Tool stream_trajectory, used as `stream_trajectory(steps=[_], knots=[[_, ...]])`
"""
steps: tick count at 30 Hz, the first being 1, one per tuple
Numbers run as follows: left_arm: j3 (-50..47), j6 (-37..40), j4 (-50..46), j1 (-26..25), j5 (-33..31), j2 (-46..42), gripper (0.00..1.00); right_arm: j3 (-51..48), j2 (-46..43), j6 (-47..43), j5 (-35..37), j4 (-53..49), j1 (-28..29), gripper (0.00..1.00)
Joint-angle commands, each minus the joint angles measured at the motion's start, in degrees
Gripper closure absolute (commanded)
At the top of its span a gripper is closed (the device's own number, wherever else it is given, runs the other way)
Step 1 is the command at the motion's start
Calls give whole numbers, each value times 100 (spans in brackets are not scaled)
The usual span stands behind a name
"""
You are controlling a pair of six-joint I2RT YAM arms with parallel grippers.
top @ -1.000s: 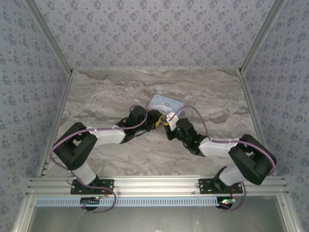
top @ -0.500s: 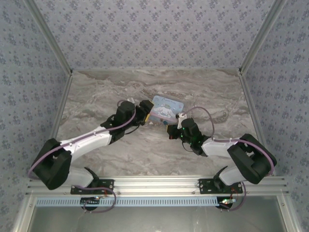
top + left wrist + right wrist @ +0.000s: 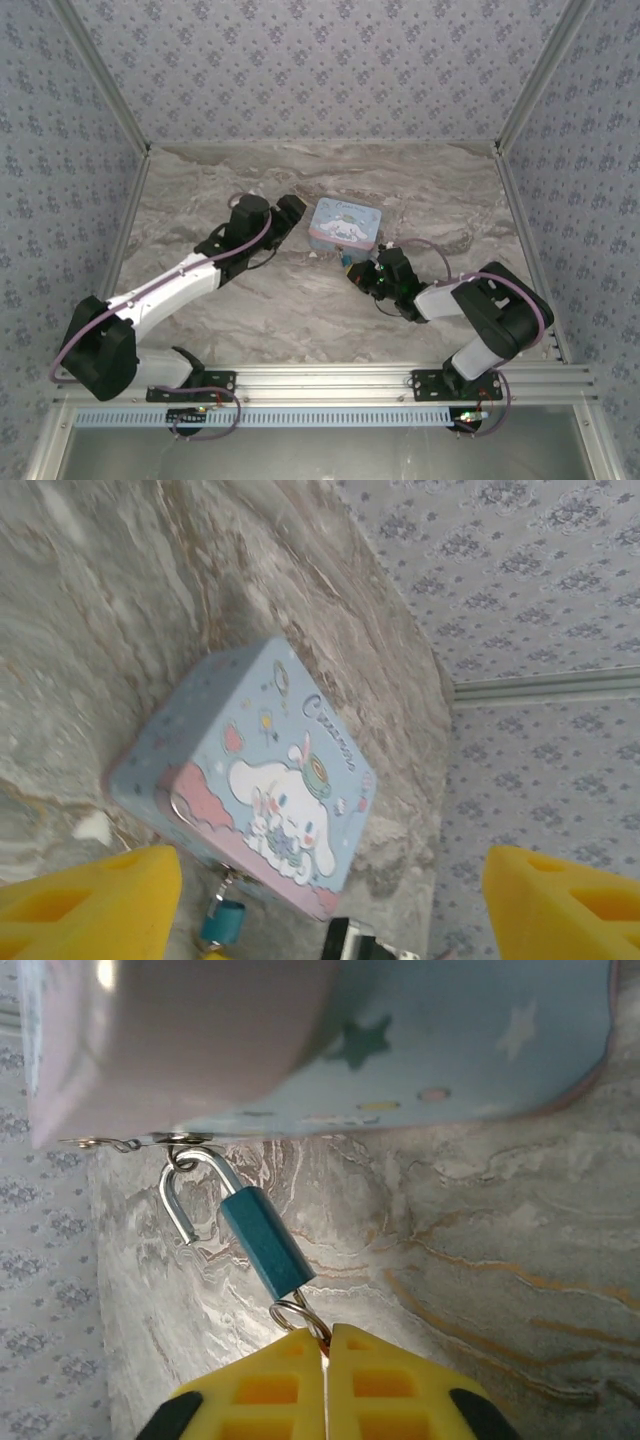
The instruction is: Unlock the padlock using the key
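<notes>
At the latch of the tin (image 3: 400,1050), the padlock (image 3: 265,1243) hangs with its long axis slanting straight into the right claw (image 3: 322,1360). That claw is pinched shut, presumably on the key, which is hidden. The left claw (image 3: 325,900) gapes wide above the tin, further off

Tiny teal-blue padlock (image 3: 265,1242), one leg of its thin silvery shackle popped free, hooked on the pale blue tin's (image 3: 400,1050) near-side clasp, right of centre.

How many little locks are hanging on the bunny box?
1. The padlock hangs from the edge of the tin, right at the tips of the right gripper. Another could be hidden behind the tin.
</notes>
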Motion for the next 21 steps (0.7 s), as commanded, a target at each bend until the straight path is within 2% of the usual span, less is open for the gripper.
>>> stream_trajectory(steps=[1,8,13,16,19,21], knots=[[355,753,-560,305,96,88,21,10,-252,221,225,-700,-53,77],[1198,2058,-1230,815,745,848,19,2,-972,-719,446,-1708,-361,46],[2318,3215,-1966,896,1403,1959,18,185,-1141,-1560,-271,-1775,-860,25],[2874,3494,-2202,907,2071,2655,17,337,-1223,-1814,-523,-1815,-1151,18],[3185,3603,-2209,890,2472,3163,17,464,-1325,-2019,-502,-1936,-1387,10],[3350,3680,-2248,874,2690,3412,18,542,-1310,-2125,-608,-1935,-1542,8]])
